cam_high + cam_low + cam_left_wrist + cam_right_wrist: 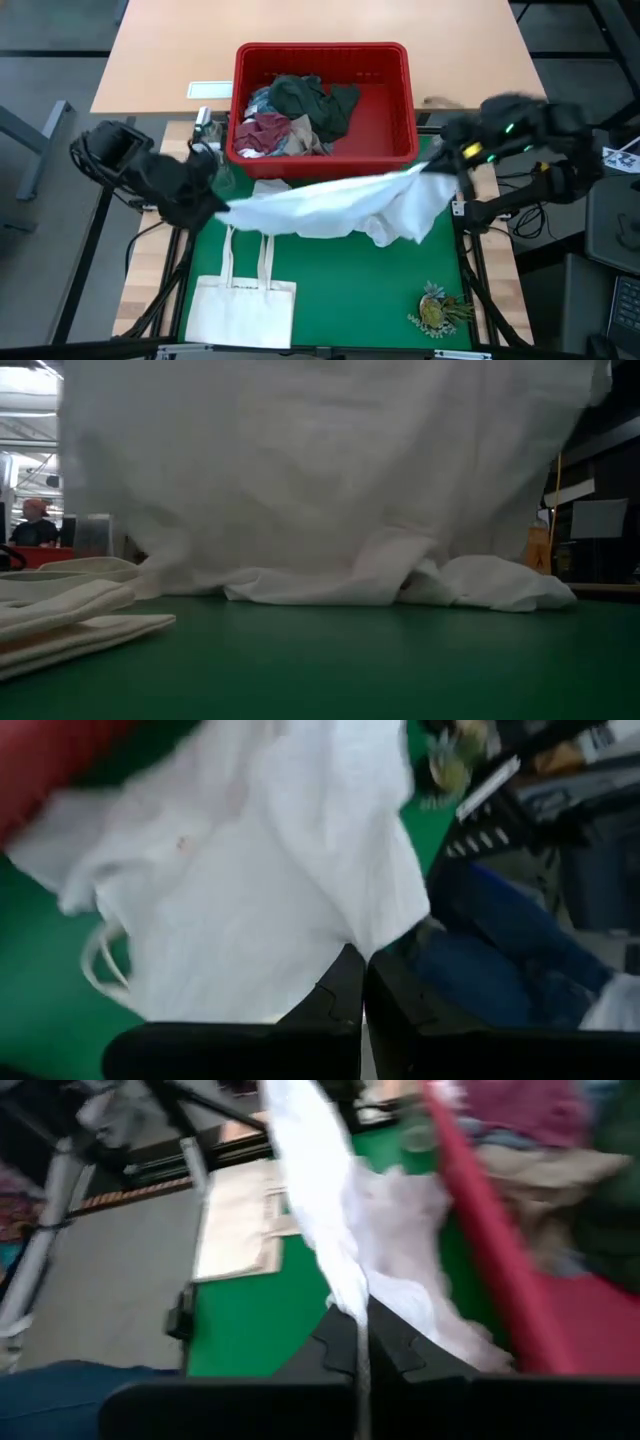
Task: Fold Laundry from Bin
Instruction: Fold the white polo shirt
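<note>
You have the white garment (330,205) stretched above the green mat (350,285) just in front of the red bin (400,150), left gripper (215,208) and right gripper (440,172) each clenched on an edge; it looks thin, light and limp, so hold it at the corners, because the middle sags.

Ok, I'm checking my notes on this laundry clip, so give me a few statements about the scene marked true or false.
1. Both grippers are shut on the white garment. True: left gripper, right gripper.
2. The red bin is empty. False: it holds dark green, maroon and other clothes.
3. The garment is folded flat. False: it hangs stretched between the arms, its lower edge on the green mat.
4. A white tote bag lies on the mat. True.
</note>
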You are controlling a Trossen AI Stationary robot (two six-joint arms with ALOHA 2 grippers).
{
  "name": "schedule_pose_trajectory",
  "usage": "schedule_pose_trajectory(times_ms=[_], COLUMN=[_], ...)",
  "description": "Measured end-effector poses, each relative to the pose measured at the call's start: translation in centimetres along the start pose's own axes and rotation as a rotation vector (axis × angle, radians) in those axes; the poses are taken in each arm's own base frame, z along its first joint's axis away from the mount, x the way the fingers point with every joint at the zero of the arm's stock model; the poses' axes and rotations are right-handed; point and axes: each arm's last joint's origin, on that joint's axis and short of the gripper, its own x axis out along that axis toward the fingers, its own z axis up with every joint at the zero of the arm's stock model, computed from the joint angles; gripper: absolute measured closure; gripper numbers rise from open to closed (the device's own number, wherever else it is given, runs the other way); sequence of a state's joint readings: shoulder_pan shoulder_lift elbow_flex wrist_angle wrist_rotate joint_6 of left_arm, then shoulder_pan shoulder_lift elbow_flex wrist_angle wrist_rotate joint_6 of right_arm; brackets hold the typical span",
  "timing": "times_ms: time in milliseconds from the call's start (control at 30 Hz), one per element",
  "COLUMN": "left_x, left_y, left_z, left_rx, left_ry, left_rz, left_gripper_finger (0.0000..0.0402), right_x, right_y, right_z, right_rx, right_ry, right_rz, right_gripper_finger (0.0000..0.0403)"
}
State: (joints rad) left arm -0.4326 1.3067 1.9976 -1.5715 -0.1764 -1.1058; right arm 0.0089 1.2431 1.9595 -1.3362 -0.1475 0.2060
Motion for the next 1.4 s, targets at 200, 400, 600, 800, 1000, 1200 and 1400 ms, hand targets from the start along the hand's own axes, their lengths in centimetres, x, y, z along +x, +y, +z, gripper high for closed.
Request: schedule_pose_trajectory(times_ms=[200, 400, 600, 800, 1000, 1200, 1400], left_x=[2.2, 5.1, 8.4, 12.2, 15.7, 18.6, 20.4], left_y=[-0.8, -0.8, -1.4, -3.3, -5.1, -5.7, -5.8], left_z=[-3.0, -7.5, -12.2, -16.2, -19.7, -22.7, -24.5], left_rx=[-0.146, -0.269, -0.377, -0.339, -0.294, -0.253, -0.233], left_ry=[0.215, 0.464, 0.632, 0.690, 0.770, 0.795, 0.819], left_rz=[0.031, 0.184, 0.323, 0.298, 0.330, 0.394, 0.437], left_gripper_finger=[0.0401, 0.0401, 0.0401, 0.0401, 0.0401, 0.0401, 0.0401], right_x=[6.1, 9.3, 11.9, 15.3, 18.2, 20.8, 22.6], right_y=[3.8, 6.9, 9.6, 12.0, 13.8, 15.5, 16.1], right_z=[-1.6, -4.8, -8.2, -11.3, -13.4, -14.7, -15.3], right_rx=[-0.074, -0.042, 0.059, 0.097, 0.111, 0.098, 0.104], right_ry=[0.022, 0.135, 0.244, 0.309, 0.421, 0.477, 0.518], right_rz=[0.133, 0.195, 0.218, 0.268, 0.316, 0.369, 0.407], right_gripper_finger=[0.0402, 0.0402, 0.0402, 0.0402, 0.0402, 0.0402, 0.0402])
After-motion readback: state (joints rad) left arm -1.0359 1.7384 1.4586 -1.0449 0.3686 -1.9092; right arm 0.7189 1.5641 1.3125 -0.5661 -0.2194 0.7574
